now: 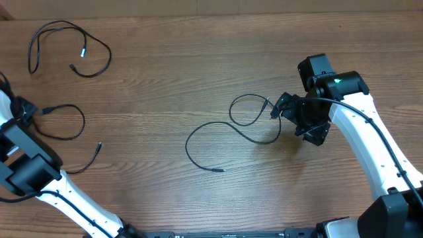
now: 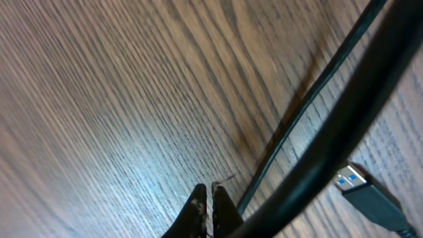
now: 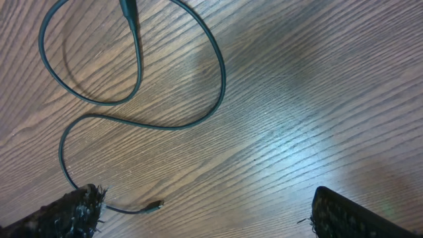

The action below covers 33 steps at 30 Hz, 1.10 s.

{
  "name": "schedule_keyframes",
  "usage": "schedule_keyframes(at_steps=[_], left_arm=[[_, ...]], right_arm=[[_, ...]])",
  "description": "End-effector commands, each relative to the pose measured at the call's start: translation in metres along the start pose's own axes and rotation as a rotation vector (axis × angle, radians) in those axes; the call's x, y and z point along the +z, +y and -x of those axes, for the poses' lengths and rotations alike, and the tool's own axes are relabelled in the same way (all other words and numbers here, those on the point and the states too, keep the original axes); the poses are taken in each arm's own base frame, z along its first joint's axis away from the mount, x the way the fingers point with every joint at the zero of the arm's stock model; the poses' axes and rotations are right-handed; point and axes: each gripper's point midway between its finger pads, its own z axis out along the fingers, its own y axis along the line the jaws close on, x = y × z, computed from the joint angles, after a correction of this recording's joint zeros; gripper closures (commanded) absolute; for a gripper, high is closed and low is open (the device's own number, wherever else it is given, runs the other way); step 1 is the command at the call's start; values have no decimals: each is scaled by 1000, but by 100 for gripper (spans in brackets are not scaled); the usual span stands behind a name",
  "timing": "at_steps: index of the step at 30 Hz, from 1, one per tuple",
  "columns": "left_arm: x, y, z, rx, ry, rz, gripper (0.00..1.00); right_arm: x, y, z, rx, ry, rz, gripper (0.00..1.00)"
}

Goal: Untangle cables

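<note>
Left gripper (image 2: 210, 193): saw fingers pressed together low over the table (image 2: 99, 99), with nothing visibly clamped. Noted a thin cable (image 2: 291, 125) running just beside the tips, a thick cord (image 2: 350, 119) slanting across near it, and a blue-tongued USB plug (image 2: 370, 192) close by. Could not rule out a strand caught between the tips.

Right gripper (image 3: 205, 198): found jaws wide apart, holding nothing, hovering over the middle cable (image 3: 223, 76).

Counted three cables (image 1: 84, 123) from overhead: one top left, one by the left arm, one mid-table with its plug end beside the right gripper. Found them well apart from one another. Saw the top left and middle ones curling in loops.

Judged the main risk on the left to be a pull on a missed pinch, moving nothing or merely shoving the thin cable sideways. Feared also a snag on the thick cord, given its closeness to the tips. On the right, judged a closure over a loop likely to trap two strands at once and draw the curl into a knot. Reckoned a long drag leftward liable to carry that cable onto its neighbours and tangle them.
</note>
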Motion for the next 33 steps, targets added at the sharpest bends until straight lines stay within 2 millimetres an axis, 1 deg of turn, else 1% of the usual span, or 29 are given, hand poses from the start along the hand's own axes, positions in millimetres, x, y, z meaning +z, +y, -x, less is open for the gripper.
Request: schedule_keyframes(at_steps=[1,4,7,10,14,15,16,17,18,19,20,22,23,25,29,31,33], left_arm=[[-4,-8,9,-152,32,-153,96],[-14,-22,17,-273,78,-338,96],[-24,-31,24,-410,144,-504,96],[-28,-27,32,-506,172,-579,96],[-26,-11,38,-531,162,-590,95],[-26,-9,39,-519,155,-590,86],[-26,-8,40,-487,142,-592,67],[-26,-8,40,-462,133,-594,55],[-26,-8,40,-451,131,-594,52],[-26,-8,39,-452,134,-593,51],[-26,-9,38,-452,140,-599,46],[-27,-10,37,-450,146,-605,30],[-28,-11,36,-437,149,-614,26],[-32,-16,34,-390,151,-646,20],[-39,-15,28,-339,156,-647,14],[-44,-3,29,-309,123,-590,12],[-50,19,30,-315,84,-481,11]], right_arm=[[-1,0,-1,0,1,5,0],[-1,0,-1,0,1,5,0],[-1,0,-1,0,1,5,0],[-1,0,-1,0,1,5,0],[-1,0,-1,0,0,5,0],[-1,0,-1,0,0,5,0],[-1,0,-1,0,1,5,0],[-1,0,-1,-1,0,5,0],[-1,0,-1,0,1,5,0],[-1,0,-1,0,0,5,0],[-1,0,-1,0,1,5,0],[-1,0,-1,0,0,5,0],[-1,0,-1,-1,0,5,0],[-1,0,-1,-1,0,5,0],[-1,0,-1,0,0,5,0],[-1,0,-1,-1,0,5,0],[-1,0,-1,0,1,5,0]])
